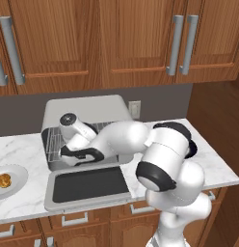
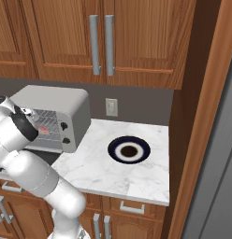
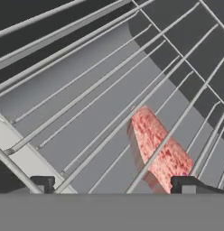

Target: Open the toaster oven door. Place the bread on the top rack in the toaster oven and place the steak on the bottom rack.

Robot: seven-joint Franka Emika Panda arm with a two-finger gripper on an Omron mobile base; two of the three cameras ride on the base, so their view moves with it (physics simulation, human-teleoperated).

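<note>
The toaster oven door is lying flat open on the worktop, leaving the mouth clear; inside, rack wires are crossing the gripper path (steak lying among them), with cabinets overhanging above.

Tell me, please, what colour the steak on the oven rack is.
Mottled pinkish-red steak; the hand view shows it best.

1. We see a glossy white arm built of rounded, bulbous shells.
2. We note dark, near-black bands ringing its joints, the widest around the big elbow segment.
3. We see a white cylindrical link capped by a round grey disc near the wrist.
4. We spot a black collar at the hand end.
5. In the hand view, we see two small dark, blocky fingertips of the gripper.
</note>
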